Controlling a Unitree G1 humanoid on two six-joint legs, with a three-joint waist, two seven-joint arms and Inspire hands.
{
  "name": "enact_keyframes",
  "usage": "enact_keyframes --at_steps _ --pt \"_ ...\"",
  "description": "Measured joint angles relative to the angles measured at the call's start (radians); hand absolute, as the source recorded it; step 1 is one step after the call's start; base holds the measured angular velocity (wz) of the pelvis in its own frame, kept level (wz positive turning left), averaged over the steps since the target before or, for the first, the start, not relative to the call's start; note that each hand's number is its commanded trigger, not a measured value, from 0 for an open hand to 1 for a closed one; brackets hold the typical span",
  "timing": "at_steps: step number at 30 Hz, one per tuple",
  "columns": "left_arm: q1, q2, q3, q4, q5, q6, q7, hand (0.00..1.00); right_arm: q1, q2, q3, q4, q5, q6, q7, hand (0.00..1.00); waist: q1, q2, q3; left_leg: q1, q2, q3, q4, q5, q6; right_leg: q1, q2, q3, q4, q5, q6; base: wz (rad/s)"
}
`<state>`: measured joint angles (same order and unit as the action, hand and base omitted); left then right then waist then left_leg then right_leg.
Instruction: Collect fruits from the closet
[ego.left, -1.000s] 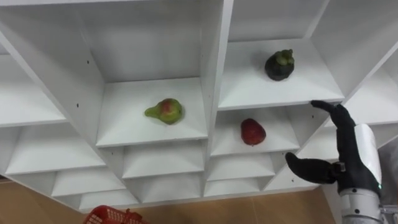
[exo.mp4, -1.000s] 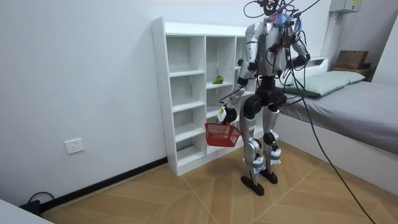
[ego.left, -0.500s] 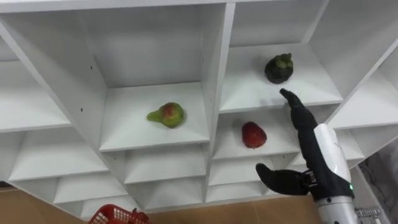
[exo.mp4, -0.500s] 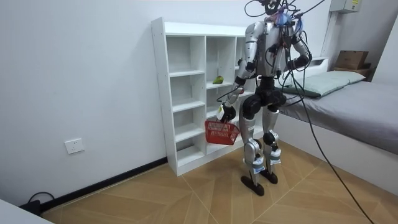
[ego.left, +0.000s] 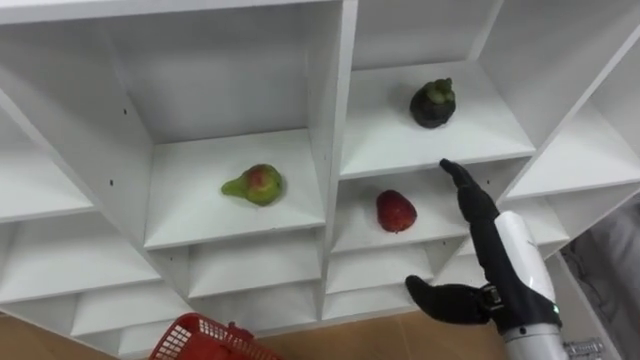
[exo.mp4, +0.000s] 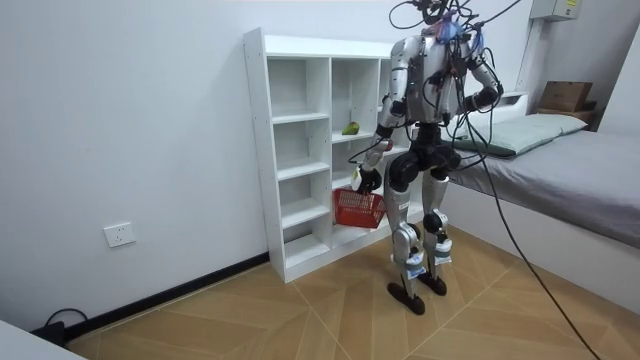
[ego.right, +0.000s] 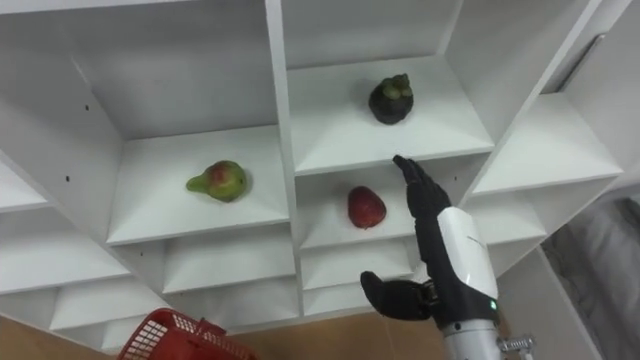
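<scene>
Swung in since 1 sec ago: right hand (ego.left: 510, 260) was out at the edge of the right-side column, now it's in front of the middle column of the closet (ego.left: 330, 120). Red basket (ego.left: 205, 340) shows more at bottom left vs before, & in the room view it hangs a bit higher, closer to the shelves.

Right hand is spread & empty: fingers (ego.left: 465, 190) straight, pointing up at the shelves, thumb well apart to the side. Fingertips are level w/ the front edge of the shelf carrying the mangosteen (ego.left: 433, 103); touching or not, can't tell. Mangosteen is above & slightly left of the tips, toward the back of its compt. Red fruit (ego.left: 396, 211) lies one shelf down, same column, just left of the fingers. Pear (ego.left: 254, 185) lies on its side in the next column to the left, narrow end pointing left.

Room view: robot stands upright facing the closet, bed (exo.mp4: 580, 170) behind it on the room view's right. Left hand (exo.mp4: 367, 179) is low by the hip w/ the basket hanging right under it; its grip is too small to make out.
</scene>
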<state>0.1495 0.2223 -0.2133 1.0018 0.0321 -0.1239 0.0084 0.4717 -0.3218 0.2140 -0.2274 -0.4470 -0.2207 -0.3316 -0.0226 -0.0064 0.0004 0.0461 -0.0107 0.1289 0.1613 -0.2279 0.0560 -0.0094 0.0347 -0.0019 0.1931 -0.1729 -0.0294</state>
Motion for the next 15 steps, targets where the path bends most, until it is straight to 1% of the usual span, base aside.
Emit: enact_keyframes --at_steps 1,4,7,10,15 --pt "-0.006 0.000 0.000 0.009 -0.001 0.000 0.000 1.00 -0.015 0.000 -0.001 -0.008 0.011 -0.001 -0.011 0.00 -0.001 -0.003 -0.0015 -0.001 0.000 0.000 -0.003 0.000 0.000 -0.001 0.000 -0.001 -0.002 0.001 0.000 0.00" --pt "-0.021 -0.002 0.004 0.034 0.000 0.000 0.000 1.00 -0.073 0.001 -0.011 -0.016 0.010 -0.001 -0.051 0.00 -0.001 -0.001 -0.0009 0.000 0.001 0.000 -0.008 0.000 0.000 -0.001 0.001 -0.001 -0.005 0.003 0.000 0.00" --pt "-0.023 -0.002 0.016 0.040 0.000 0.000 0.000 1.00 -0.125 0.002 -0.028 -0.041 0.011 -0.006 -0.091 0.00 0.002 -0.002 -0.0013 0.000 0.002 -0.001 -0.009 0.000 0.000 -0.002 0.002 -0.005 -0.005 0.003 0.000 0.00" --pt "-0.020 0.000 0.017 0.040 -0.001 0.000 0.001 1.00 -0.150 0.004 -0.045 -0.080 0.017 -0.019 -0.129 0.00 0.003 -0.004 -0.0029 0.001 0.002 -0.005 -0.008 0.000 0.000 0.000 0.001 -0.008 -0.008 0.003 0.000 0.00" --pt "-0.016 0.013 0.016 0.043 -0.001 0.000 0.002 1.00 -0.188 0.003 -0.044 -0.105 0.055 -0.029 -0.139 0.00 0.003 -0.015 -0.0056 0.011 0.002 -0.012 -0.008 0.000 0.000 0.008 0.001 -0.010 -0.012 0.003 0.000 0.01"
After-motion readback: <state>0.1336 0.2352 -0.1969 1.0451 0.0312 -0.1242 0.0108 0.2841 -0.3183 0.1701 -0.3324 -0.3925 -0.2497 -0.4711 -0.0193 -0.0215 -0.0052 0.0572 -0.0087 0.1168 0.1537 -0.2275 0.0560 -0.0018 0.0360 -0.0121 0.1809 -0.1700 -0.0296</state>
